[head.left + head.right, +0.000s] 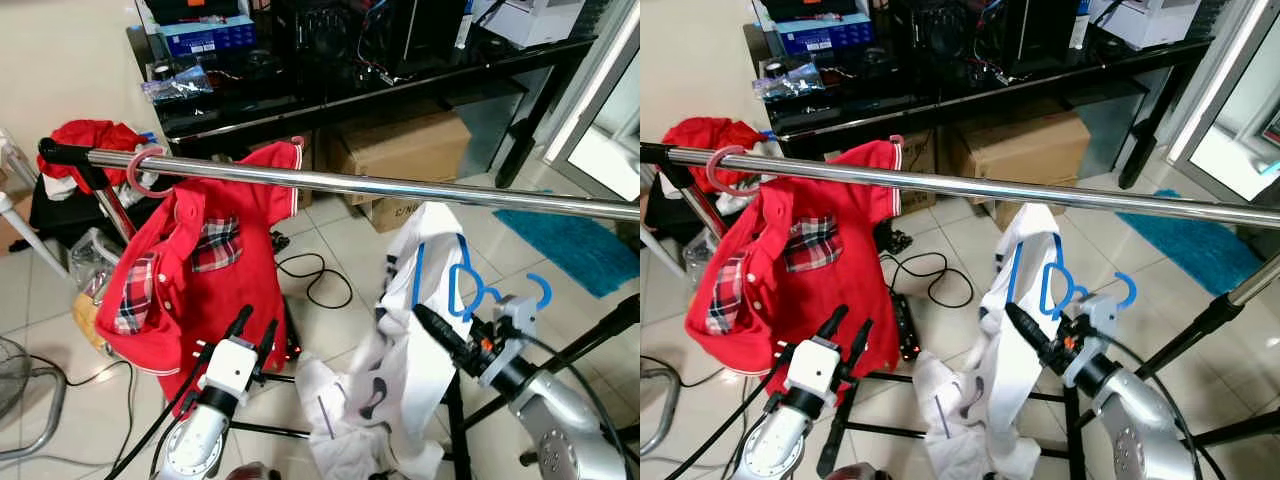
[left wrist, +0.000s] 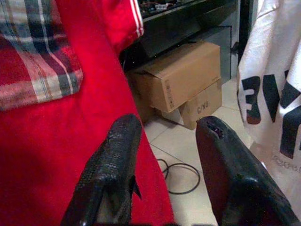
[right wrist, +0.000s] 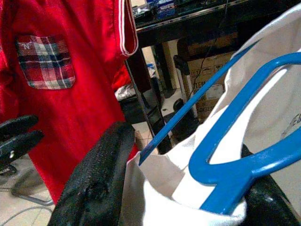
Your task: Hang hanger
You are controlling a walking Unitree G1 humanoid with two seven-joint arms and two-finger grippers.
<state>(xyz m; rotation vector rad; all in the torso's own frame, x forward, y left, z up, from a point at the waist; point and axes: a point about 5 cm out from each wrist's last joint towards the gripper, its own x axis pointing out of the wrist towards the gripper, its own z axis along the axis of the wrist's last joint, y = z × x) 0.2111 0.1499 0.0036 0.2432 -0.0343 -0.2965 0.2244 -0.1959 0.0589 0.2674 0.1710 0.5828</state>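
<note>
I see right gripper (image 3: 183, 188) pinching blue hanger (image 1: 470, 285) with white shirt (image 1: 405, 360), below steel rail (image 1: 400, 187). Far finger mostly hidden by cloth. Left gripper (image 2: 164, 160) spread, empty, beside red shirt (image 1: 205, 280).

Parted fingers (image 2: 113, 169) beside red shirt (image 2: 56, 117)

Red shirt (image 1: 195, 262), plaid pocket (image 1: 216, 245); blue hanger (image 1: 470, 285).
</note>
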